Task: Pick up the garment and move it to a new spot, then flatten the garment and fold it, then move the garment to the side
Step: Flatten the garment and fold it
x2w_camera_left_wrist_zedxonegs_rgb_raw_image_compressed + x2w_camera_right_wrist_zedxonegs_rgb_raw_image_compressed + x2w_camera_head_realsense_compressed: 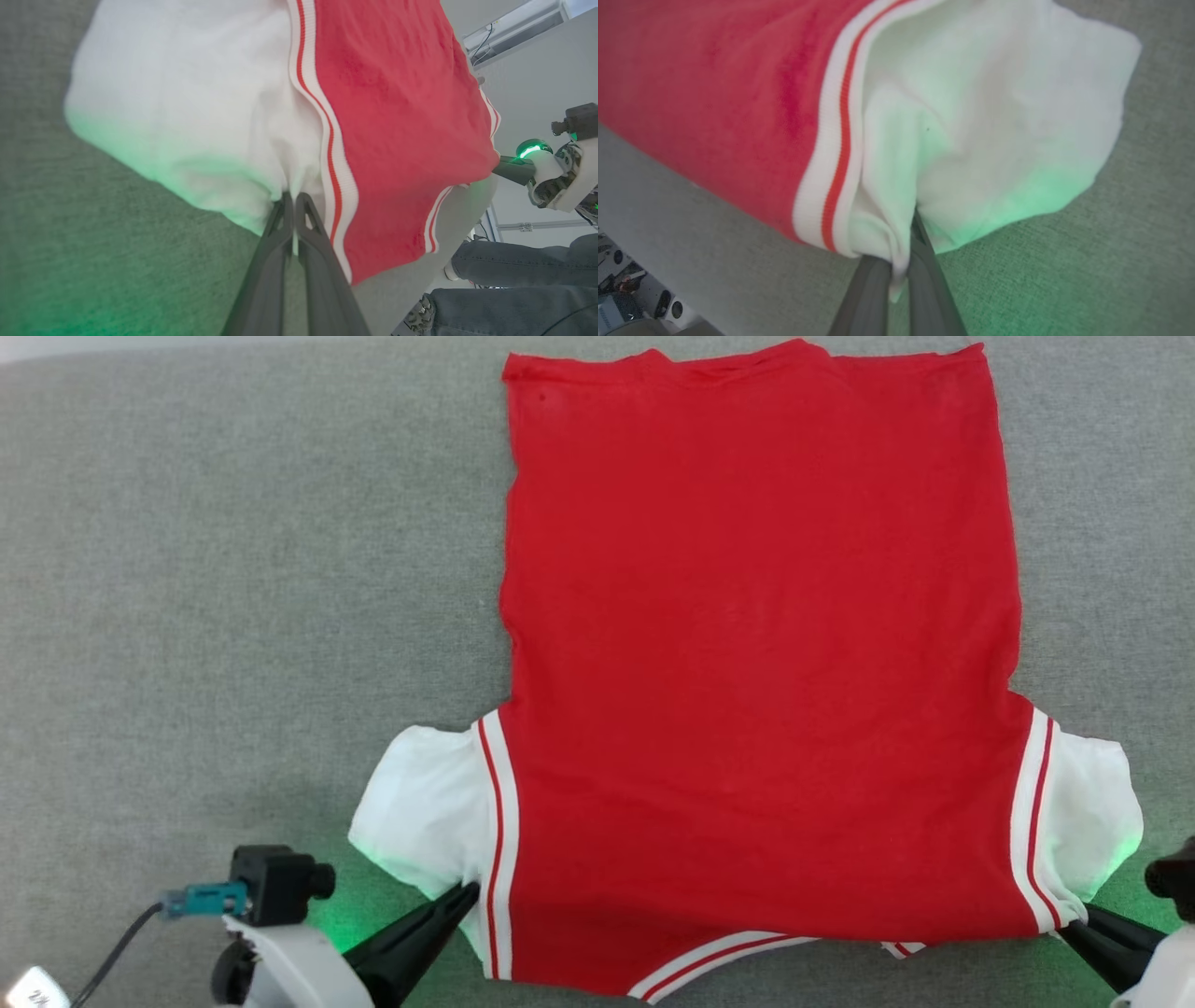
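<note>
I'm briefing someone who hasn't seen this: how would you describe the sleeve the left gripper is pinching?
On the grey surface lies a red T-shirt, spread flat, sleeves toward the robot. The one meant is the white sleeve at the head view's lower left, its near edge pinched in the left gripper. The other white sleeve sits at the lower right, in the right gripper.

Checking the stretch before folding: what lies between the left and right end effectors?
Head view: the garment, its near edge red with striped neck trim, spans from left end effector to right end effector, both shut on it.
</note>
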Tool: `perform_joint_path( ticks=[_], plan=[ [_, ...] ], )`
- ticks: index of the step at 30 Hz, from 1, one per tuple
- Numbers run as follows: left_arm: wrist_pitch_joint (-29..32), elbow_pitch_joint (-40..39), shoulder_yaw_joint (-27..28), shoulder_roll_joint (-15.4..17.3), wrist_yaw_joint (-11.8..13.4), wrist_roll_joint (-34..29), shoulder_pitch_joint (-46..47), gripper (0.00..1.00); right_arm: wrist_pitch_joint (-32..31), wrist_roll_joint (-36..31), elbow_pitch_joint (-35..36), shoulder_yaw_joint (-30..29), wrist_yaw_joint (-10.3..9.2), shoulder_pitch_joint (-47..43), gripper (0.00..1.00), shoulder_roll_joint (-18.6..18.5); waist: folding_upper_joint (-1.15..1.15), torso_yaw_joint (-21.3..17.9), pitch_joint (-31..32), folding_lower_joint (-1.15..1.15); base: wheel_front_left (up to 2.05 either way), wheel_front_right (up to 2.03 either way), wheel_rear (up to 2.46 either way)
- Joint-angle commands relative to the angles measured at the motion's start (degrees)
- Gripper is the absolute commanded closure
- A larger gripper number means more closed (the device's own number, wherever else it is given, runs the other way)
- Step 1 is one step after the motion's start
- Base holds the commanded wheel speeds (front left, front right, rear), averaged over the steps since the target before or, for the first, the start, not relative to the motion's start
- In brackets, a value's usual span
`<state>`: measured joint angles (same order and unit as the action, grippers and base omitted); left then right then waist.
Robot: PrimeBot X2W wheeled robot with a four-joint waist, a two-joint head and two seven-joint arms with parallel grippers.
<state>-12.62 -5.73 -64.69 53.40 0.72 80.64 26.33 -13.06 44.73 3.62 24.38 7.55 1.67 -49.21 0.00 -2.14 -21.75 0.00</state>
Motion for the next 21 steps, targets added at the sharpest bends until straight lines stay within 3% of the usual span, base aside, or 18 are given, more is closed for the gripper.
perform_joint_path(
  ticks=[1, 10, 11, 12, 13, 16, 21],
  plan=[
    [-0.2, 1.4, 0.3, -1.7, -1.0, 0.4, 0.6, 1.0, -0.3, -1.1, -1.9, 1.7, -0.13, 0.9, 1.0, 1.5, 0.0, 0.2, -0.3, 0.0, 0.0, 0.0, 0.0],
    [0.3, 8.2, -0.5, -5.6, -2.4, -0.7, 1.7, 1.0, 1.5, -5.0, -8.9, 9.1, -0.18, 5.6, 0.99, 5.2, 0.0, -0.5, -1.0, 0.0, 0.0, 0.0, 0.0],
    [0.2, 8.5, -0.5, -5.8, -2.4, -0.6, 1.7, 1.0, 2.4, -5.1, -9.4, 9.5, -0.18, 6.2, 0.8, 5.5, 0.0, -0.7, -1.0, 0.0, 0.0, 0.0, 0.0],
    [0.1, 8.7, -0.5, -5.8, -2.5, -0.6, 1.6, 1.0, 3.2, -5.2, -9.7, 9.7, -0.18, 6.7, 0.55, 5.5, 0.0, -0.9, -1.0, 0.0, 0.0, 0.0, 0.0],
    [0.1, 8.8, -0.4, -5.8, -2.5, -0.5, 1.4, 1.0, 4.0, -5.4, -9.7, 9.7, -0.18, 7.0, 0.03, 5.3, 0.0, -1.2, -1.0, 0.0, 0.0, 0.0, 0.0],
    [-0.1, 8.7, -0.2, -5.3, -2.3, -0.4, 0.9, 1.0, 6.4, -5.5, -7.9, 8.0, -0.24, 7.6, 0.0, 3.2, 0.0, -1.8, -1.0, 0.0, 0.0, 0.0, 0.0],
    [-0.8, 7.3, 0.3, -4.2, -1.2, -0.7, -0.5, 1.0, 8.1, -4.5, -1.1, 0.1, -0.11, 3.4, 0.0, -0.7, 0.0, -2.7, -1.0, 0.0, 0.0, 0.0, 0.0]
  ],
)
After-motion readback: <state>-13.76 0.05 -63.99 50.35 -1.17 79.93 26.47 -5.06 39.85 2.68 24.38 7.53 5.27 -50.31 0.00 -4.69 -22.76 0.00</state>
